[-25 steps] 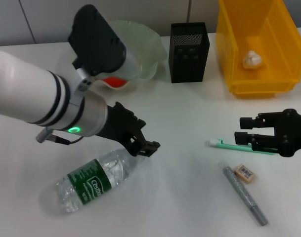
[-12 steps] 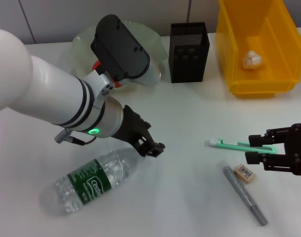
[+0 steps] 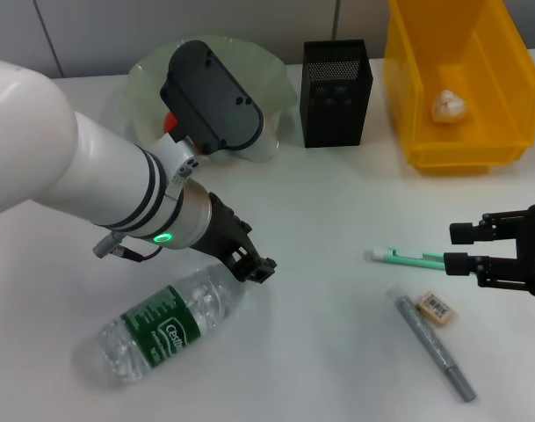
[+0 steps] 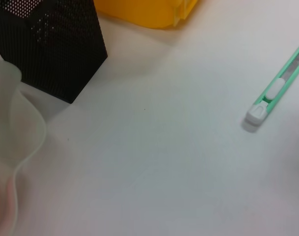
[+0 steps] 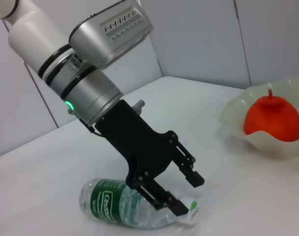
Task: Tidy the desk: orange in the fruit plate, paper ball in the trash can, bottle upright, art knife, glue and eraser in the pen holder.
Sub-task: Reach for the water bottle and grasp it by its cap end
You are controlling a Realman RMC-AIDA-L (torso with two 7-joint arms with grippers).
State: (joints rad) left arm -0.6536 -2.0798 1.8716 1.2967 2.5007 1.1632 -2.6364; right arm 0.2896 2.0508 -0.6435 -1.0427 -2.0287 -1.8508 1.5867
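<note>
Meanwhile, we see the left gripper point(image 3: 256, 268) spread wide over the cap end of the bottle point(image 3: 166, 323), which lies on its side well in front of the fruit plate point(image 3: 144, 75) holding the orange point(image 5: 272, 115). Our right gripper point(image 3: 459, 248) hovers released above the art knife point(image 3: 408, 258), the eraser point(image 3: 436, 309) just beside.

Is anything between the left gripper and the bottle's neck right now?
Nothing visible. The left gripper is open right at the cap end of the bottle, which lies on its side on the bare table.
</note>
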